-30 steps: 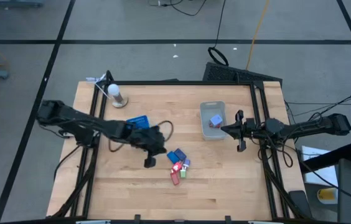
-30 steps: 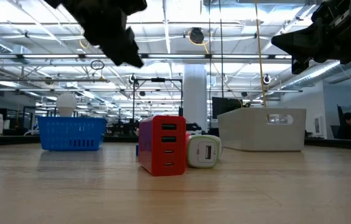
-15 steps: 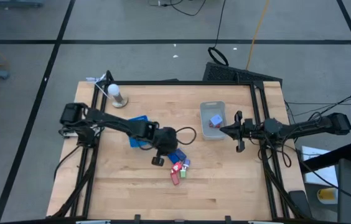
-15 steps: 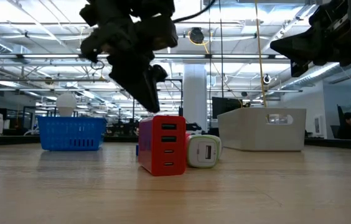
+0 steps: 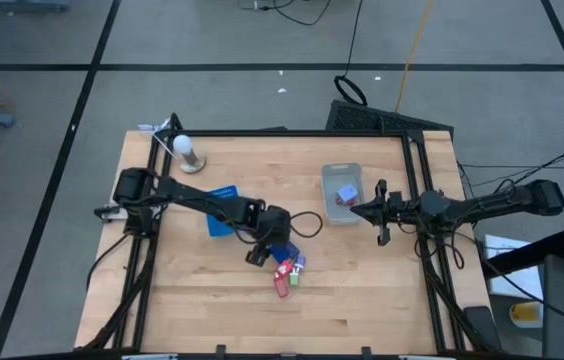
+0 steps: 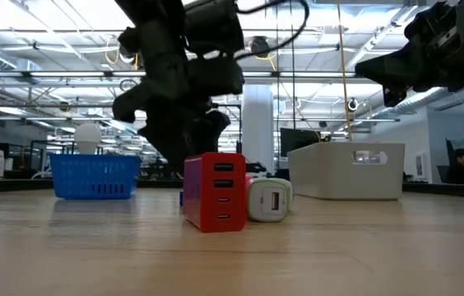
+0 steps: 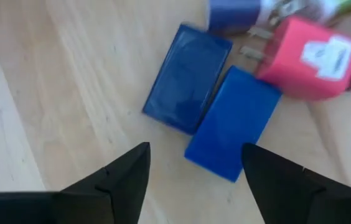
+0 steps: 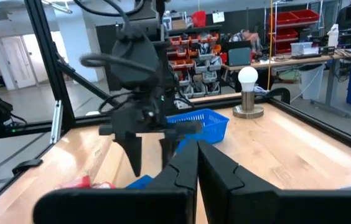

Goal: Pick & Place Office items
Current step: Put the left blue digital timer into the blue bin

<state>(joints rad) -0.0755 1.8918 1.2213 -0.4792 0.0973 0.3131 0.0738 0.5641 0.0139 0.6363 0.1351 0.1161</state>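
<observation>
Where the left gripper (image 5: 258, 252) hangs low over the cluster of office items (image 5: 286, 268), the red block hides the pieces behind it in the low view. Two blue blocks (image 7: 211, 106) lie side by side just beyond its fingers (image 7: 119, 180), jaws apart and nothing between them; a pink piece (image 7: 308, 57) is cut off at the wrist view's edge. The right gripper (image 5: 354, 210) hovers over the clear bin (image 5: 341, 175), jaws together. Since a second ago, the left arm has swung from beside the blue basket (image 6: 94, 177) down onto the cluster and opened its jaws above the wooden surface (image 5: 362, 290)
</observation>
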